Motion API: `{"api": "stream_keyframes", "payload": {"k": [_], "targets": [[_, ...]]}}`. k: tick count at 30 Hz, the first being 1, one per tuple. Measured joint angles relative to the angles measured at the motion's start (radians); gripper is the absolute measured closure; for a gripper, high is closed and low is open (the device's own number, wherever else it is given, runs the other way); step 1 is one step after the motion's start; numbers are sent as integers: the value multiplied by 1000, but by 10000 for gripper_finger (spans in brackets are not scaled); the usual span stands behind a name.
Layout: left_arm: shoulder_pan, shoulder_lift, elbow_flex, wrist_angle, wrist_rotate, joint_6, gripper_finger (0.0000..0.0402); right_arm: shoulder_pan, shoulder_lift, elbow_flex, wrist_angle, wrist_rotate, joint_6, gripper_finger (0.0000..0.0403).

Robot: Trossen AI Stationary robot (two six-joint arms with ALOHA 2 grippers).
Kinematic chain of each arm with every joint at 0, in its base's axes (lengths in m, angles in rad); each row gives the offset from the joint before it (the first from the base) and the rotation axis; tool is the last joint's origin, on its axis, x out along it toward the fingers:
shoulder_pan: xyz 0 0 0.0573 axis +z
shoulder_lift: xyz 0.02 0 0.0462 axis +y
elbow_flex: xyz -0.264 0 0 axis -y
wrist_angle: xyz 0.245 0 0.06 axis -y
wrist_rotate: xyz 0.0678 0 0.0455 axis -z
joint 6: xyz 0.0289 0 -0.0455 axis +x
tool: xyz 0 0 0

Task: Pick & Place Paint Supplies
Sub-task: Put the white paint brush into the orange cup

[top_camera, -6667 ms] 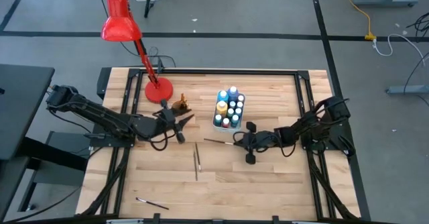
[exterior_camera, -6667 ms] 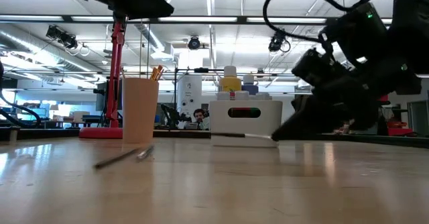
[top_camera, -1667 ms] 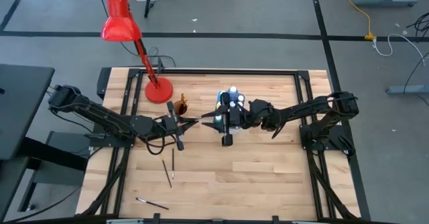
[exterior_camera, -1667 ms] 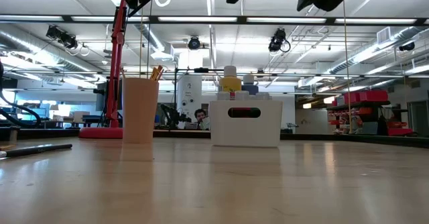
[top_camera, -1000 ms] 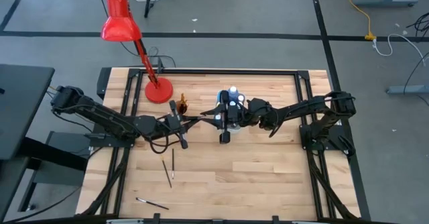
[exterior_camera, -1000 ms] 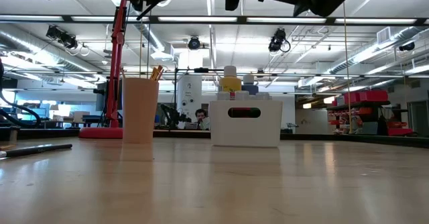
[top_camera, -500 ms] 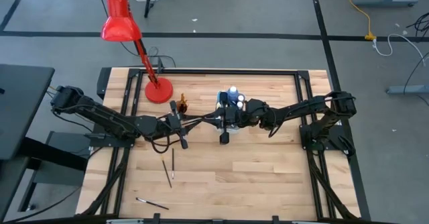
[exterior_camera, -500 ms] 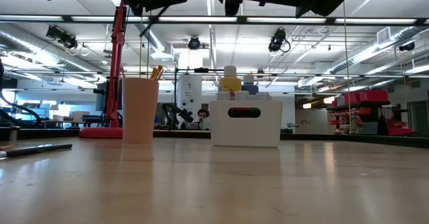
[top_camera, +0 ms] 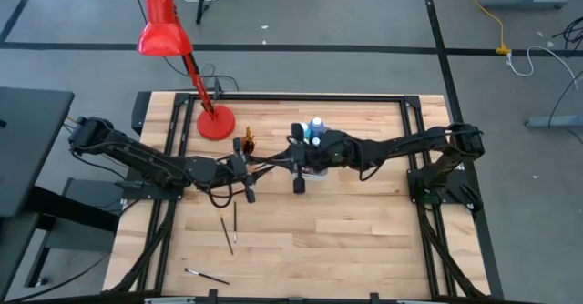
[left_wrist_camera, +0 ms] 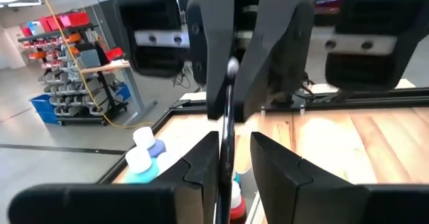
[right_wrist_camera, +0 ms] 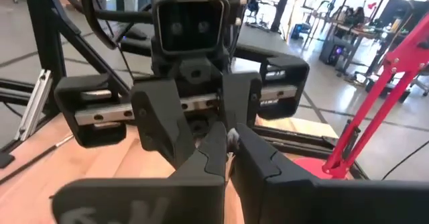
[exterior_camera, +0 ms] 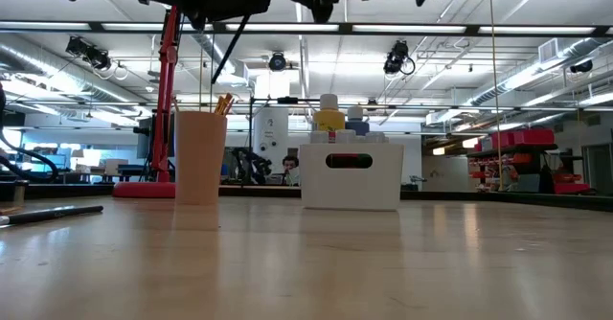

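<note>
Fingers of the left gripper closing on one end of a thin dark-handled brush; fingers of the right gripper clamped on its other end, tip to tip above the wooden table. Hung between a tan brush cup behind the left fingers and a white box of white-capped paint bottles under the right wrist. Three more thin brushes flat on the boards, nearer the front edge than both grippers.

high: straight down | low: table-level | wrists: facing each other
</note>
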Motion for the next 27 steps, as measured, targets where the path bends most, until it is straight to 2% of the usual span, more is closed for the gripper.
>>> {"api": "stream_keyframes", "payload": {"k": [6,12,16,24,27], "targets": [[17,0,0,-55,1,-30,328,0,0,23,-80,4,-3,387],[32,0,0,-75,2,-39,375,-1,0,23,-88,3,-2,380],[32,0,0,-75,1,-31,378,-1,0,23,-88,3,-4,372],[32,0,0,-77,-20,-45,378,0,0,23,-93,-42,-34,312],[30,-2,0,-78,-88,-40,378,-2,-11,23,-96,-32,-34,286]]}}
